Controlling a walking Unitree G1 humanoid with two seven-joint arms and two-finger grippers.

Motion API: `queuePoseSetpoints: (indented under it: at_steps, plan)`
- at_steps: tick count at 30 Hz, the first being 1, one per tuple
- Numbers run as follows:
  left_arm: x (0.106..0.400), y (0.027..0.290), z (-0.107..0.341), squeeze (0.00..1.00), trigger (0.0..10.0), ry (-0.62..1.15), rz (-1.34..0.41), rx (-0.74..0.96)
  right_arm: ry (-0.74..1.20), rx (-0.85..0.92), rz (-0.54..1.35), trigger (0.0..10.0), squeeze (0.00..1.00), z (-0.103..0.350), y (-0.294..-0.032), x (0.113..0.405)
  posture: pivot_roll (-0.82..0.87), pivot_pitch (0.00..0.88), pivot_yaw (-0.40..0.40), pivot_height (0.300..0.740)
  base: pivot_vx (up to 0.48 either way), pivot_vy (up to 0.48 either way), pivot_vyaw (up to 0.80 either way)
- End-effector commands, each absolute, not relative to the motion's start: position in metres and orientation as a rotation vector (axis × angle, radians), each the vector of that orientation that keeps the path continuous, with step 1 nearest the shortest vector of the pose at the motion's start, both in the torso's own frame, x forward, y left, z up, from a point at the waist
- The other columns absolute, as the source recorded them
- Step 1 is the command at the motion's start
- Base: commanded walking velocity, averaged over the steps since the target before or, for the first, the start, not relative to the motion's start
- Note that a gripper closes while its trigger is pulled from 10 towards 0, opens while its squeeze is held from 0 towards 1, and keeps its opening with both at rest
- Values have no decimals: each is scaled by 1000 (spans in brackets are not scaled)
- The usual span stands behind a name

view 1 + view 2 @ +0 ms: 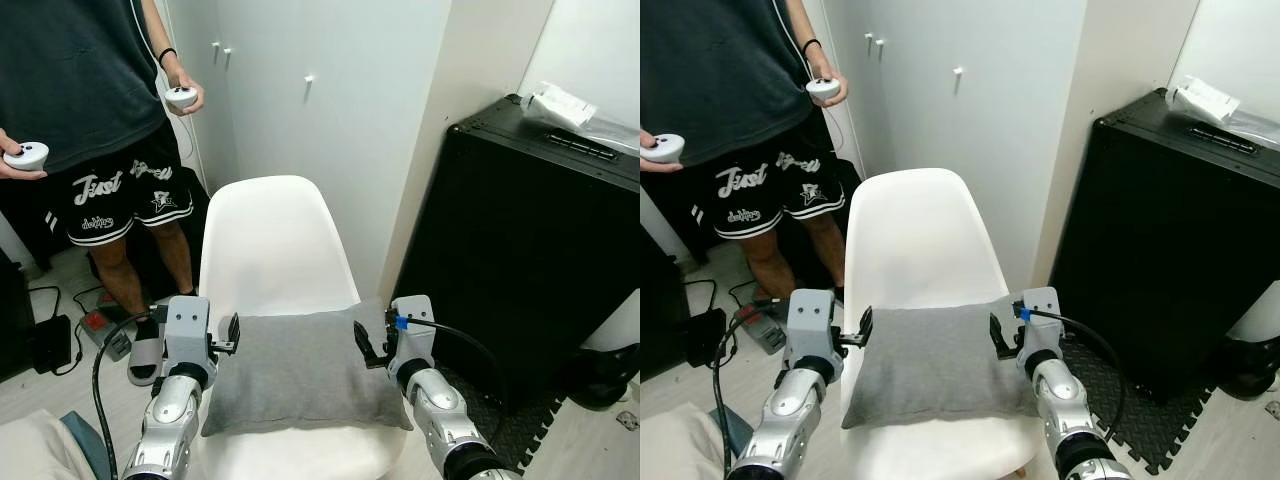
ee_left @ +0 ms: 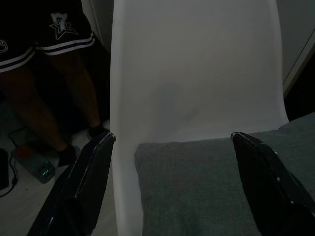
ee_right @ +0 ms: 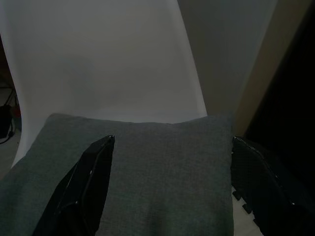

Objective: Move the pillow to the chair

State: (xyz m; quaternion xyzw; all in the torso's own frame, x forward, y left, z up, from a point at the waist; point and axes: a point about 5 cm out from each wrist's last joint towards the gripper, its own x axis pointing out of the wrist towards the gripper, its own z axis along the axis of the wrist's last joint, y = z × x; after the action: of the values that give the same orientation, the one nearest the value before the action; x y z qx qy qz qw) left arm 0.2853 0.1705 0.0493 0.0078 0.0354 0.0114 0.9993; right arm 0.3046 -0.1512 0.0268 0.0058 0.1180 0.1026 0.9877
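A grey pillow (image 1: 300,370) lies flat on the seat of a white shell chair (image 1: 270,240), its far edge near the backrest. My left gripper (image 1: 228,335) sits at the pillow's left far corner and my right gripper (image 1: 365,345) at its right far corner. In the left wrist view the left gripper (image 2: 173,136) is open, its fingers (image 2: 86,182) spread wide over the pillow (image 2: 206,187) corner. In the right wrist view the right gripper (image 3: 172,140) is open too, its black fingers (image 3: 86,182) straddling the pillow (image 3: 147,177).
A person (image 1: 90,110) stands at the left beside the chair, holding two white controllers (image 1: 181,97). A tall black cabinet (image 1: 530,240) stands close on the right. White wardrobe doors (image 1: 320,90) are behind the chair. Cables and a small box lie on the floor at left.
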Motion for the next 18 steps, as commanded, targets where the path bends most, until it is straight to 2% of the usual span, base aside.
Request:
queuePoseSetpoints:
  at_steps: [1,15,18]
  plan:
    - [282,172,43,0,10000,99,31,21,252,3,214,10000,0,22,-151,301,-13,12,-19,740,0,0,0]
    - [283,172,44,0,10000,98,32,22,254,5,215,10000,0,22,-150,301,-12,13,-18,740,0,0,0]
    - [283,173,44,0,10000,98,34,22,266,20,216,10000,0,21,-149,301,-11,12,-18,740,0,0,-800]
